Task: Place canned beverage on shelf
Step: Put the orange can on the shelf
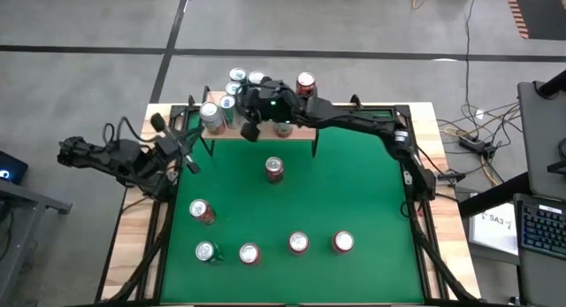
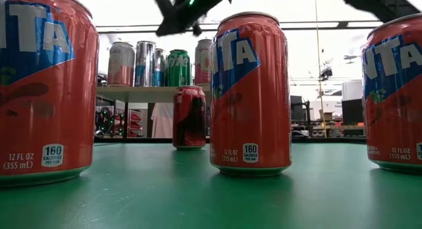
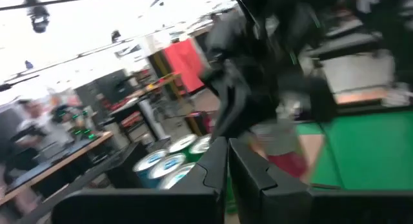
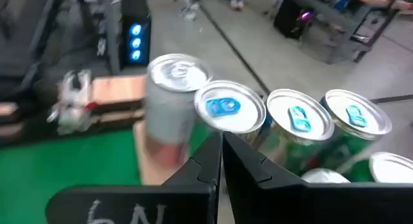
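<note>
Right end effector [image 1: 250,128] hangs over the shelf [image 1: 296,133], fingers pressed together on nothing, cans [image 1: 237,77] packed beneath. Best lift straight up clear of the tops, then go for the nearest can [image 1: 274,169] on the tabletop [image 1: 371,192]. Left end effector [image 1: 188,162] waits at the table's left edge, fingers together.

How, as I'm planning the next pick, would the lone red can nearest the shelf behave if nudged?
The red can stands upright, tall and narrow, so a high push would probably tip it. Toppled, its round body would likely roll across the flat green table. Its smooth wall looks somewhat slippery.
</note>
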Controlling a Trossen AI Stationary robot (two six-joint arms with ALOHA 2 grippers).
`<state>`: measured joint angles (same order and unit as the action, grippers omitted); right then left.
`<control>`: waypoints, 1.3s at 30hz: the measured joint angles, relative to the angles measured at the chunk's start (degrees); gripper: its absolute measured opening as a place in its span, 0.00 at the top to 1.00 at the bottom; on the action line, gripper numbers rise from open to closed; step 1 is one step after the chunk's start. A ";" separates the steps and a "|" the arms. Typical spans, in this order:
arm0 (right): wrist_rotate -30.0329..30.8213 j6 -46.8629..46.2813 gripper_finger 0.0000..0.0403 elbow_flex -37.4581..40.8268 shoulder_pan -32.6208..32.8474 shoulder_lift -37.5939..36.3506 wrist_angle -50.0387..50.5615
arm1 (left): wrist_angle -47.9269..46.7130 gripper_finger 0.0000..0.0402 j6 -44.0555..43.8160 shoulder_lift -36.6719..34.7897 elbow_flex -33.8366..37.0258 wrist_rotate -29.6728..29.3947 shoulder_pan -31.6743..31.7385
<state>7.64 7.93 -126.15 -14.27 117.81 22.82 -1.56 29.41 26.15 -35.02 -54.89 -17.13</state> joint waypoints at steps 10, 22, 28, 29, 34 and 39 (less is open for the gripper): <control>1.48 -2.44 0.98 -0.11 -0.80 -18.89 25.21 | 3.38 1.00 0.60 12.80 -8.67 -0.90 6.49; 1.23 -3.48 0.98 -0.09 -0.71 -24.38 40.72 | -34.56 1.00 -6.77 31.05 -34.65 26.23 37.27; 1.46 -4.99 0.98 -0.07 -0.76 -24.04 45.72 | -46.11 1.00 -7.46 37.65 -43.42 35.39 49.51; 1.38 -4.99 0.98 -0.05 -0.73 -23.95 46.02 | -46.98 1.00 -7.29 38.37 -44.07 37.54 50.51; 1.37 -5.32 0.98 -0.02 -0.65 -24.06 46.11 | -49.20 1.00 -6.35 40.63 -45.80 39.39 52.14; 1.39 -5.10 0.98 -0.02 -0.67 -24.09 46.23 | -51.53 1.00 -8.14 42.21 -45.30 38.80 53.00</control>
<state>9.04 2.83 -126.17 -14.94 93.72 69.05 -53.09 21.27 68.36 -80.32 -16.10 35.87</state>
